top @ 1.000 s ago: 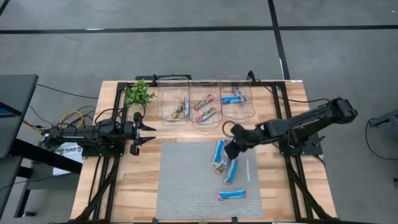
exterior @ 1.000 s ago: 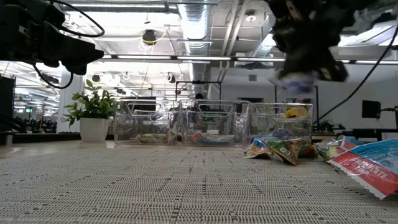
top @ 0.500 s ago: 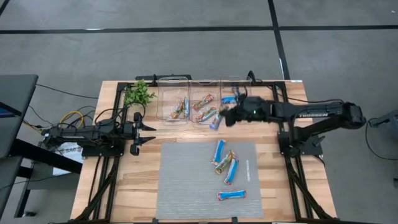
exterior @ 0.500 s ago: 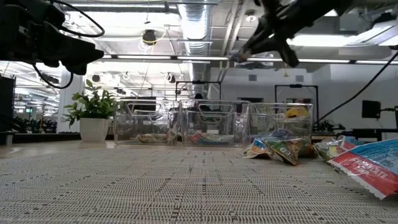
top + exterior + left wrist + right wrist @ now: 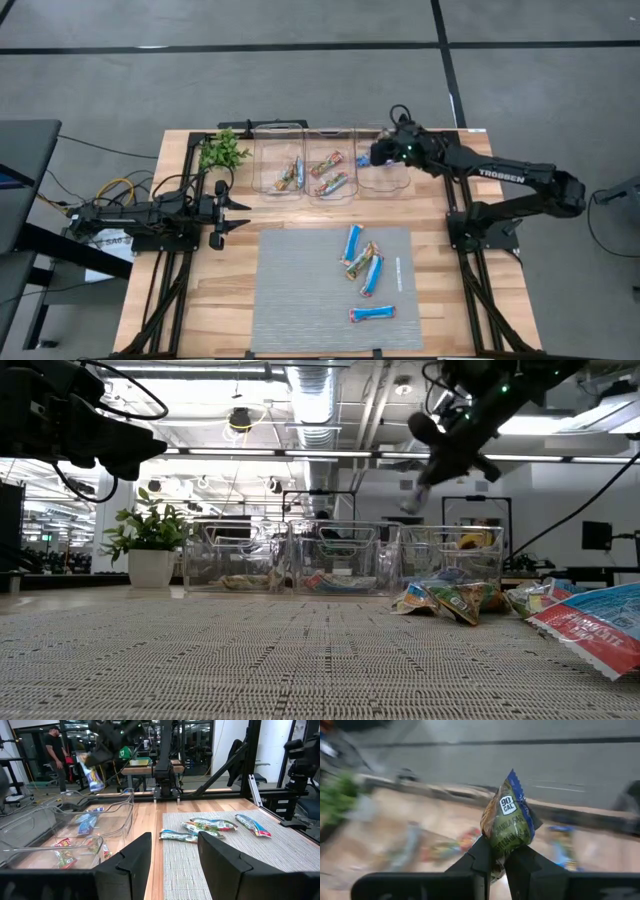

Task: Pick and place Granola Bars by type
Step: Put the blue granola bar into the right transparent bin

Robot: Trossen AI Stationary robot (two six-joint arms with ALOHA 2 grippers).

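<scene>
My right gripper [image 5: 376, 155] hovers over the rightmost of three clear bins [image 5: 392, 178] at the table's far edge, shut on a blue-and-white granola bar [image 5: 509, 820]. In the left wrist view the bar [image 5: 93, 777] hangs over that bin. Several more granola bars [image 5: 361, 259] lie on the grey mat [image 5: 300, 290], and others lie in the bins. At the table's left side my left gripper [image 5: 172, 865] waits open, pointing level, with nothing between its fingers. My right gripper pinches one end of the bar's wrapper [image 5: 499, 851] between its two fingers [image 5: 484, 854]. The fingers slant downward from the table's right side. The bar sticks out beyond the fingertips, lifted clear, above the bin.
A green plant sprig [image 5: 222, 152] stands at the far left, beside the bins. The left bin [image 5: 278, 160] and the middle bin [image 5: 330, 170] hold multicoloured bars. Bare wood [image 5: 230, 270] lies to the left of the mat.
My right gripper has carried the bar up off the mat's far part and toward the table's far edge, swinging past the middle bin and on over the right bin. It has tipped from pointing steeply down to a shallower slant. The bar stays in its fingers.
</scene>
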